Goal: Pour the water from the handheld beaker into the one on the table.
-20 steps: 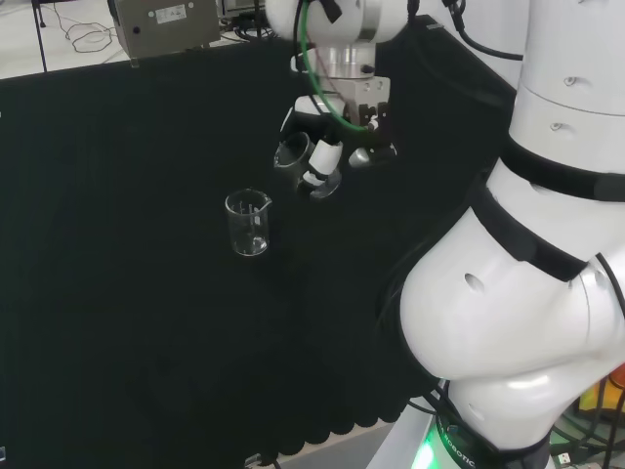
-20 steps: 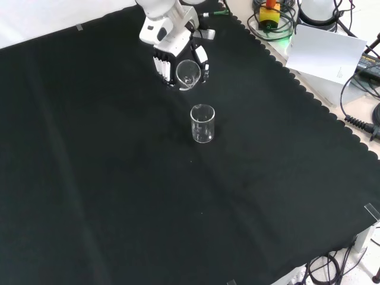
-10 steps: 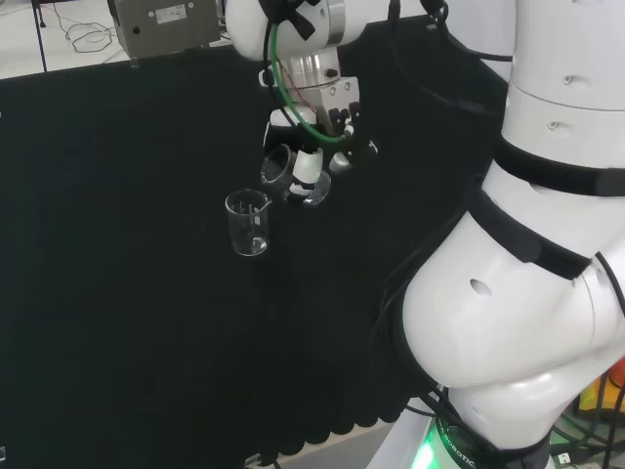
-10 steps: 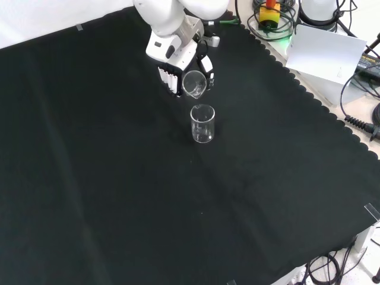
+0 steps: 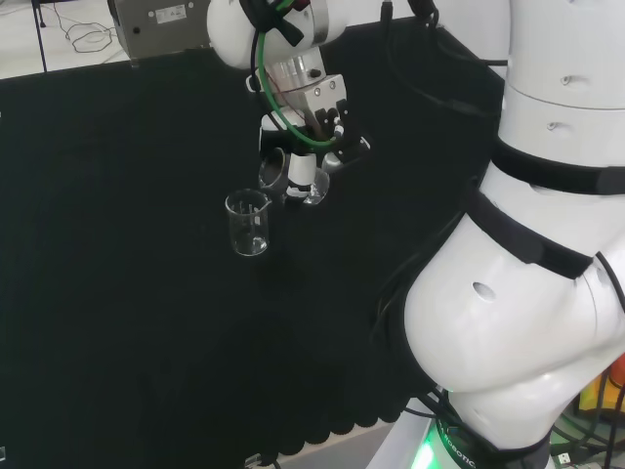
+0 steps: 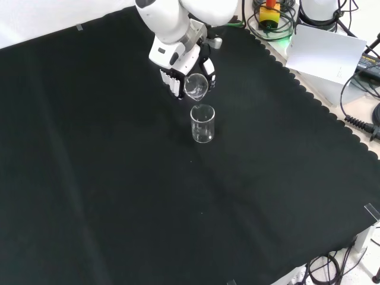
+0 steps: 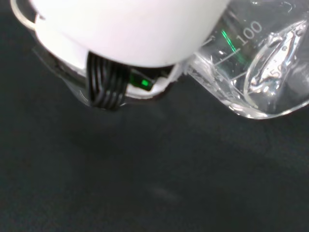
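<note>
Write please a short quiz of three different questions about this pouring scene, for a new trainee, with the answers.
1. True or false: the held beaker is tilted.
2. In the front view, the beaker on the cloth stands: A) just below the held one, B) at the cloth's right edge, C) under the white sheet.
3. Fill in: the hand's fingers are curled round the ____ beaker.

Key: 1 true; 2 A; 3 held.

Blk cloth bench w/ glass beaker.
</note>
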